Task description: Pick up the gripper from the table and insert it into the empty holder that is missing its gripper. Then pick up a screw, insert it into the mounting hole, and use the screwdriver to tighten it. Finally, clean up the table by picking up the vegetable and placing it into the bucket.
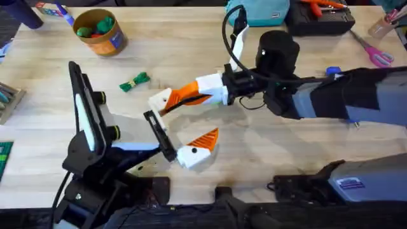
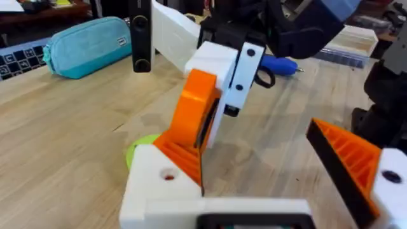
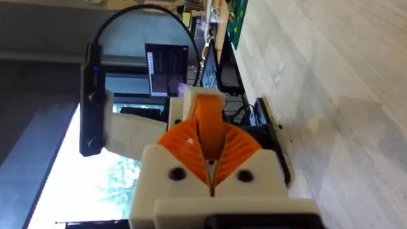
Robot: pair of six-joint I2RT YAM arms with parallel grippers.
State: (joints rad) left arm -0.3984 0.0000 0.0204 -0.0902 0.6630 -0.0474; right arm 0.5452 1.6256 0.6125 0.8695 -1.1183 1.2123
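The right gripper point(image 1: 166, 105) and its arm bar the table's point(image 1: 267, 152) middle. Bare wood lies open near-right; the vegetable point(image 1: 134, 81) and bucket point(image 1: 100, 30) stand far-left.

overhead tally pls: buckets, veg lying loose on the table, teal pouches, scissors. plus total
Bucket: 1
Loose green vegetable on the table: 1
Teal pouch: 1
Pink-handled scissors: 1
Total: 4

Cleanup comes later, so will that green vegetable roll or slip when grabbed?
The green vegetable looks small and toy-like, so probably light. It lies flat and elongated on the table, so rolling seems unlikely. Its narrow shape might twist when gripped.
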